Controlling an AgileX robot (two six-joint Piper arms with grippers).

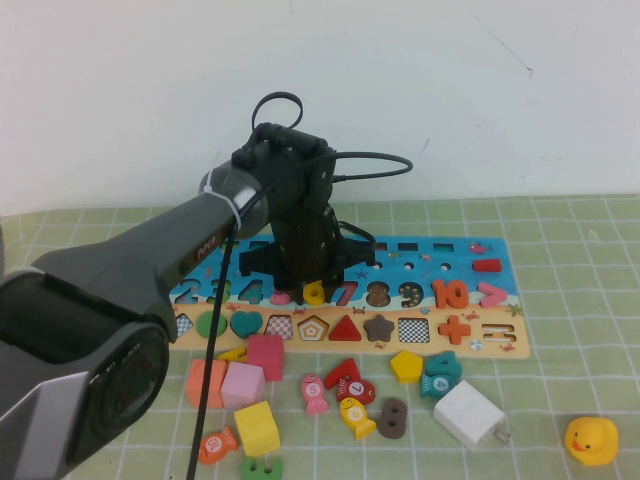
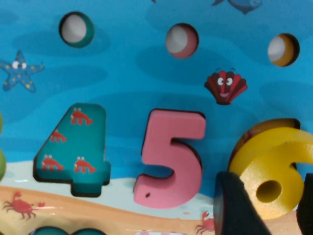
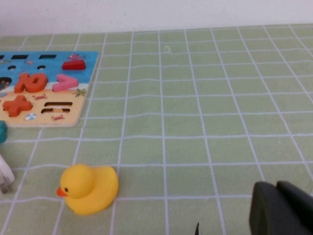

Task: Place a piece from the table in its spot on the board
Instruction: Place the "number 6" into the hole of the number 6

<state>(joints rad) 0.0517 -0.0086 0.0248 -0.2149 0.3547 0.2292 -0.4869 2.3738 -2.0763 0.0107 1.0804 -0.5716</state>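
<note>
Left gripper (image 1: 310, 285), fingers grasping the tilted yellow 6 (image 2: 274, 178) over its recess at 3 o'clock of the pink 5 (image 2: 171, 159) on the board (image 1: 425, 262); released askew, it could jam; right gripper (image 3: 288, 208) parked, fingers shut.

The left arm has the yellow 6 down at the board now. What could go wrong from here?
1. In the left wrist view the yellow 6 sits tilted over its recess in the board, not flush; releasing now could leave it propped up.
2. The left gripper works close beside the pink 5; retreating could knock it.

The right gripper stays over bare table near the rubber duck.
</note>
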